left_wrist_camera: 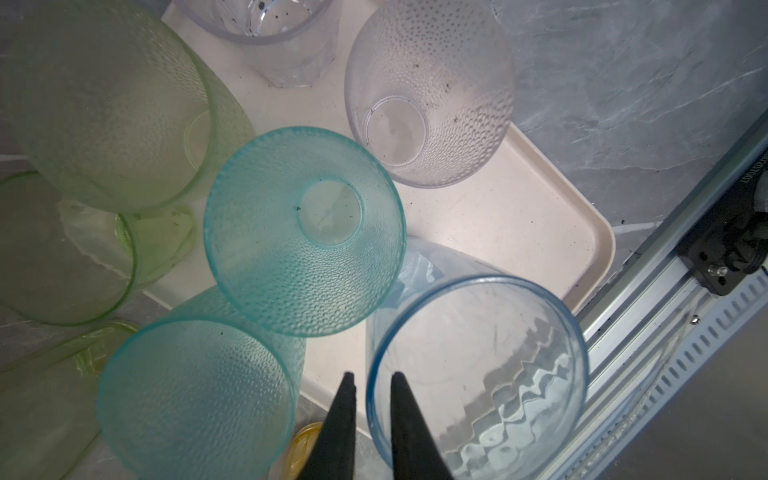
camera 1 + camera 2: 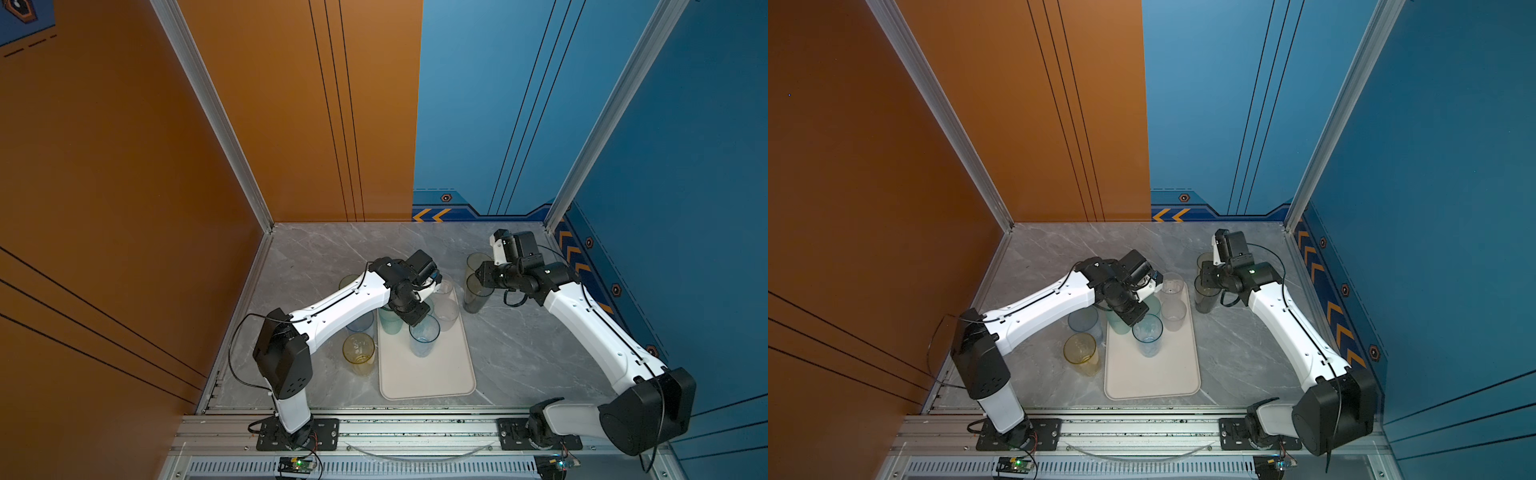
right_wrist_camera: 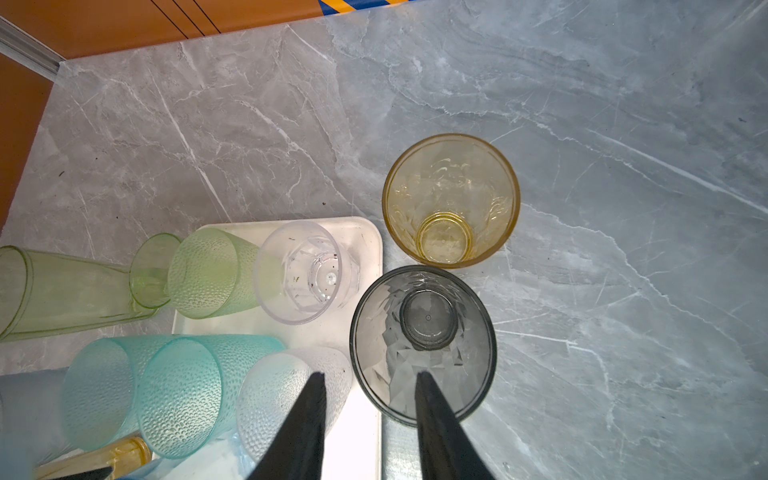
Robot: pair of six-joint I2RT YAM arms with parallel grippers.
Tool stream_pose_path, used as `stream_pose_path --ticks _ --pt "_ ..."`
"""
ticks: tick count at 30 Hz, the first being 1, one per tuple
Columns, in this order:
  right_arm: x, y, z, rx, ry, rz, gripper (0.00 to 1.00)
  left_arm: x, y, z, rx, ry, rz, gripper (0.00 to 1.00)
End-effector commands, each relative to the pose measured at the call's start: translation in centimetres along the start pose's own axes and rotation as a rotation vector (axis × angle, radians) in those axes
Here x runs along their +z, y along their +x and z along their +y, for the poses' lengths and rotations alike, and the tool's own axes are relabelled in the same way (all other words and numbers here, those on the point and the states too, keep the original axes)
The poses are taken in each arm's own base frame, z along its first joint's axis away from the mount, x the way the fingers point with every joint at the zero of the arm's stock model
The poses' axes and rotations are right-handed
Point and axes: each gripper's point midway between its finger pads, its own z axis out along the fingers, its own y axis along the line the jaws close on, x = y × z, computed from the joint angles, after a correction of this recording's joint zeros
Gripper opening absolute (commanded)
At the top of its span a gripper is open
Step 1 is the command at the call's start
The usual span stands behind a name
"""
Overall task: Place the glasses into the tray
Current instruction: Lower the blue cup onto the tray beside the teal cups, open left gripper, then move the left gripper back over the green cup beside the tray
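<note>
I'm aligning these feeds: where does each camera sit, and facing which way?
Both top views: high at the front, looking down and back; left arm, right arm show.
Left wrist: above the cream rectangular tray, facing down; left gripper shows.
Right wrist: above the smoky grey tumbler, facing down; right gripper shows.
Shared by wrist views: clear faceted tumbler.

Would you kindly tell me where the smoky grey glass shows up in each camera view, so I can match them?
In a top view: the smoky grey glass stands just right of the tray's far end, off it.
In a top view: the same spot.
Left wrist: not in it.
Right wrist: the glass stands beside the tray's edge, next to the amber glass.
Shared landmark: the tray, visible in all four.
</note>
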Motion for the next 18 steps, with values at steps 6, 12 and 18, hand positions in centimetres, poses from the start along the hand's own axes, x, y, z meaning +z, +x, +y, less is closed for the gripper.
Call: stream_pose_path --ticks 6,12,18 --pt "-0.1 -0.1 0.2 -0.016 0.004 0.007 0.35 -3.5 0.0 1.7 -0.029 -0.045 -0.089 0.18" --pt "-0.1 0.0 -0.1 -0.017 0.019 0.007 0.35 -5.6 -0.3 3.4 -0.090 -0.066 -0.196 0.17" --pt "-0.2 0.0 -0.9 -0.016 0.053 0.015 0.35 -7.5 -0.7 5.7 -0.171 -0.108 -0.352 0.16"
